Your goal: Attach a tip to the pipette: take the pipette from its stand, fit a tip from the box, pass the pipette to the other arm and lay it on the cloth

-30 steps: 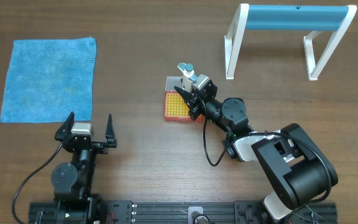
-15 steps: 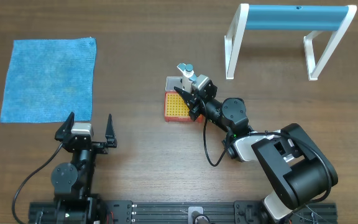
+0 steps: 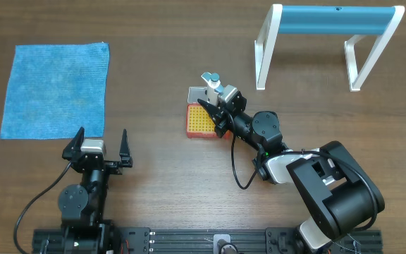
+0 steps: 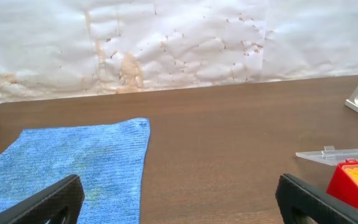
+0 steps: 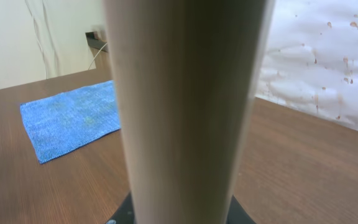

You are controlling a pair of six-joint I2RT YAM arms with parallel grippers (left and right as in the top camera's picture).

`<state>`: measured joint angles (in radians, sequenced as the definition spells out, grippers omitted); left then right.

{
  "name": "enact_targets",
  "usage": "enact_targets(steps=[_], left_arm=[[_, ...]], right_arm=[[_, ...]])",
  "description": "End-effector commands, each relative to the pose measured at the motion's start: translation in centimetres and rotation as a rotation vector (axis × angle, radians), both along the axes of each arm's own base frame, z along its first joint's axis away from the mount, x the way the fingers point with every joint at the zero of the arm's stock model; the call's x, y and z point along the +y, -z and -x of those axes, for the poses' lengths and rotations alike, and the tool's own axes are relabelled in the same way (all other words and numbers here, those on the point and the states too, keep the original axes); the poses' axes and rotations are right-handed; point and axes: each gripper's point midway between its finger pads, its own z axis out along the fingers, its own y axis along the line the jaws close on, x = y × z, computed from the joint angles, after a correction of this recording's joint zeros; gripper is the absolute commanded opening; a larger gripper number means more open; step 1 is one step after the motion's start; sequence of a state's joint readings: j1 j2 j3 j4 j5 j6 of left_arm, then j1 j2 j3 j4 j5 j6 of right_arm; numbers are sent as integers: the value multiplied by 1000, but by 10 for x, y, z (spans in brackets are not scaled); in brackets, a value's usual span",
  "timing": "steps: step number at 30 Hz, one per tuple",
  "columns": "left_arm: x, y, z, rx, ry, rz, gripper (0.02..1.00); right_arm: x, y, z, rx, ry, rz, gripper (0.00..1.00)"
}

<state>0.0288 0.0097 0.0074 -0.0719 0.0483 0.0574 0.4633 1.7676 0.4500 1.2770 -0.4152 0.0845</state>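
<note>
Over at the middle of the brown wooden table [image 3: 154, 183], gripping the pale grey pipette with the blue thumb button [image 3: 211, 79] in the right gripper [image 3: 215, 115], clamped firmly round the barrel. Holding it right at the orange box of yellow tips [image 3: 199, 121], with the clear plastic lid [image 3: 198, 94] folded back behind. Showing up in the right wrist view as one fat pale column.

Looking like the tip-fitting step: already off the white stand with the blue crossbar [image 3: 333, 21], not yet handed over. Not managing to tell whether a tip is seated, or whether the nose is even touching the rack.

Probably needing a straight, square push down onto one tip, then a clean lift before swinging left. Waiting for that with the left gripper [image 3: 99, 146] spread wide and holding nothing, parked near the closest corner of the blue fuzzy cloth [image 3: 55, 89].

Comparing with a second ago and finding no shift at all in either arm, the pipette or the box.
</note>
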Motion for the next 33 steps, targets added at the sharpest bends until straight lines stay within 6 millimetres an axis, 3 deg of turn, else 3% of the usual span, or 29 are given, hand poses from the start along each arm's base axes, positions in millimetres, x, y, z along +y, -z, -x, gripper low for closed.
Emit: enact_targets(steps=[1,15,24,33], left_arm=[[1,1,0,3,-9,8,996],[1,1,0,3,-9,8,996],[1,1,0,3,-9,8,996],[1,1,0,3,-9,8,996]], right_arm=[[-6,26,4,85,7,34,77],[-9,37,7,121,17,53,80],[-8,9,4,11,16,-2,80],[-8,11,5,19,14,2,80]])
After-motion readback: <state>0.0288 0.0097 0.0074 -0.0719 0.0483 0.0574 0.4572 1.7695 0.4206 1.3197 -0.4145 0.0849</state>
